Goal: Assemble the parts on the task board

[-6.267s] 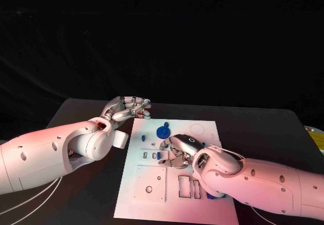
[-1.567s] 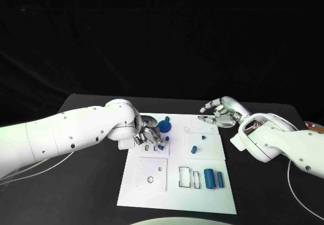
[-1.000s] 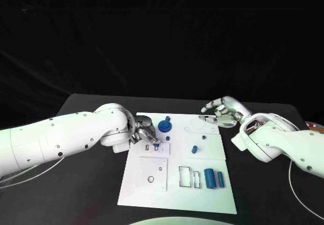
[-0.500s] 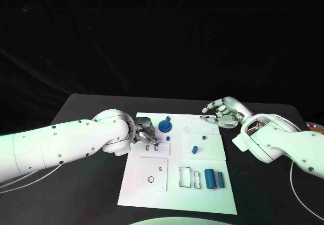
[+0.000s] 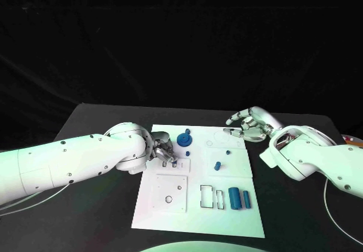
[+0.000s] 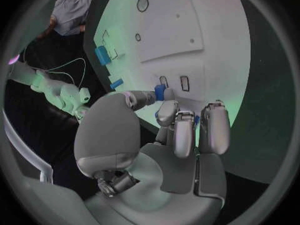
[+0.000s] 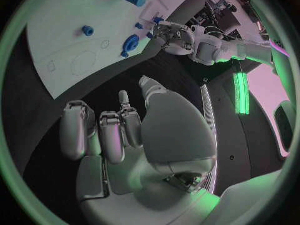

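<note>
On the task board [image 5: 227,210], near its left edge, your left hand [image 5: 163,151] pinches a small blue part [image 6: 160,91] over the slots (its axis unclear). Beyond the board's far right corner, your right hand [image 5: 248,125] hovers, fingers loosely curled, holding nothing. No writing reads.

Black table [image 5: 91,199], black backdrop [image 5: 181,52] behind; greenish light.

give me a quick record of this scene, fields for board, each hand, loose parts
board: white task board on a black table
left hand: left hand pinches a small blue part over the two small slots
right hand: right hand holds nothing, beside the board's far right corner
loose parts: two blue cylinders near the board's right edge; blue gear near the far edge
</note>
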Motion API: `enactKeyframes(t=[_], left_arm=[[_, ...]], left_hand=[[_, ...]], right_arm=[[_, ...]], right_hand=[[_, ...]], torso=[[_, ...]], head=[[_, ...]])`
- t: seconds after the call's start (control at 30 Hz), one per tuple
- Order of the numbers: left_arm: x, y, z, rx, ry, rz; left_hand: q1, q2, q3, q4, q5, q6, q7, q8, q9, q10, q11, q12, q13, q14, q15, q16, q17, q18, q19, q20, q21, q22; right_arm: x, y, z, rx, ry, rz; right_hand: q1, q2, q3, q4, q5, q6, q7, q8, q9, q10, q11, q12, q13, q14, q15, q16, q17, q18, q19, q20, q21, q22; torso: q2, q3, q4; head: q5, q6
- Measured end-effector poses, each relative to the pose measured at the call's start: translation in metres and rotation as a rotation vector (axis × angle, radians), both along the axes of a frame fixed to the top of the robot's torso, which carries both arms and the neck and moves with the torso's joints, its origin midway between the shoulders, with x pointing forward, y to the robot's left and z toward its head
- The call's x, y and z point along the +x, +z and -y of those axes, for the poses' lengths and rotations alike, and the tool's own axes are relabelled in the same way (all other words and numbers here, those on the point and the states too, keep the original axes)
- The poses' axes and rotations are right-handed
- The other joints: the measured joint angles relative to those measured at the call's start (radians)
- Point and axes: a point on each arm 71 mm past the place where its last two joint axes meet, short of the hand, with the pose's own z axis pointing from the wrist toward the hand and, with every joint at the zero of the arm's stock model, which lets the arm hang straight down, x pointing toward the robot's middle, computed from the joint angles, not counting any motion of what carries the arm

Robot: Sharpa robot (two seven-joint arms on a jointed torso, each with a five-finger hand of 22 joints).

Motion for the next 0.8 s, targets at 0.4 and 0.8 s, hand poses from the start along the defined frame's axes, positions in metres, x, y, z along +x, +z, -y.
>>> enactKeyframes(t=[0.4,0.8], left_arm=[[-0.0013,-0.0021,0.0011,0.024,-0.019,-0.024],[-0.0023,-0.003,0.0021,0.035,-0.033,-0.038]], left_hand=[[-0.004,-0.003,0.0,0.0,0.004,0.007,-0.003,-0.003,0.001,0.003,0.003,0.0,0.002,-0.004,-0.004,0.002,0.0,-0.014,0.0,0.0,0.004,0.0],[-0.007,-0.006,0.0,0.0,0.004,0.007,-0.003,0.001,0.006,0.003,0.003,0.0,0.002,-0.004,-0.003,0.002,0.0,-0.014,0.0,0.0,0.004,0.0]], right_arm=[[-0.0002,-0.0006,0.0002,0.0,0.0,-0.001],[-0.0004,-0.0009,0.0002,0.0,0.0,-0.002]], right_hand=[[0.0,0.0,0.0,0.0,0.0,0.0,0.0,0.0,0.0,0.0,0.0,0.0,0.0,0.0,0.0,0.0,0.0,0.0,0.0,0.0,0.0,0.0],[0.0,0.0,0.003,0.003,0.004,0.0,0.0,0.004,0.0,0.0,0.0,0.0,0.0,0.0,0.0,0.0,0.0,0.0,0.0,0.0,-0.004,0.0]], torso=[[-0.001,0.0,0.0006],[-0.001,0.0004,0.0006]], head=[[0.0,-0.003],[-0.001,-0.007]])
